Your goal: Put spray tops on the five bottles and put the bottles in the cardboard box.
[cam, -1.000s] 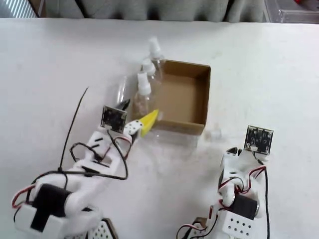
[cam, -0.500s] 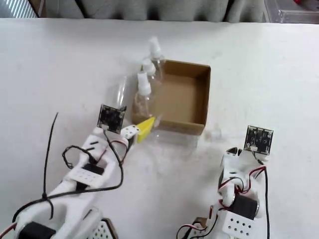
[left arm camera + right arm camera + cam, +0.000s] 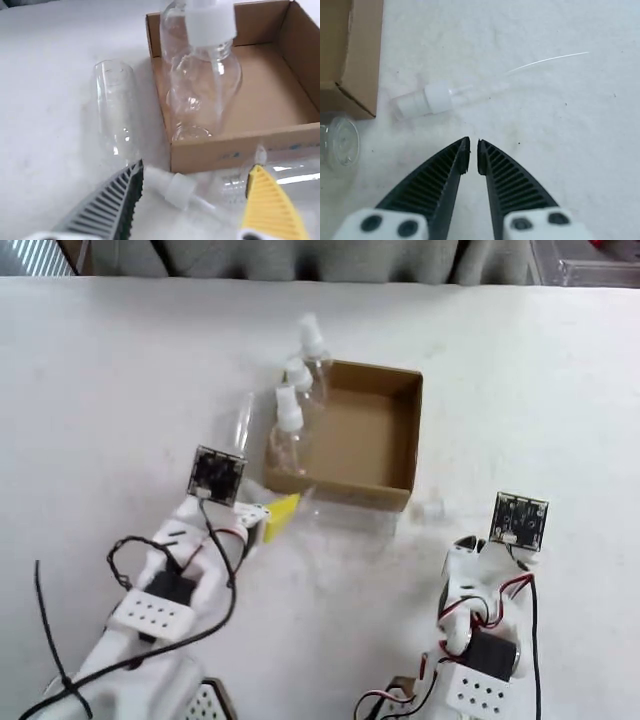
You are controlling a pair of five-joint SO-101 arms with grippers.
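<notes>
The cardboard box (image 3: 405, 440) sits mid-table, and three clear bottles with white spray tops (image 3: 288, 425) stand inside along its left wall (image 3: 200, 75). One uncapped clear bottle (image 3: 240, 420) (image 3: 117, 110) lies on the table left of the box. Another (image 3: 345, 515) (image 3: 285, 175) (image 3: 342, 145) lies along the box's front wall. My left gripper (image 3: 272, 515) (image 3: 197, 170) is open just before the box's front left corner, with a loose spray top (image 3: 172, 187) lying between its fingers. My right gripper (image 3: 472, 155) (image 3: 470, 545) is shut and empty, a little short of a second spray top (image 3: 427, 100) (image 3: 430, 508).
The white table (image 3: 540, 370) has free room to the right of the box and at the far left. A black cable (image 3: 45, 640) sticks up from the left arm. Grey and clear things line the table's far edge.
The left arm has drawn back a little toward the near left, its open gripper still near the box's front left corner. The right arm has not moved.
</notes>
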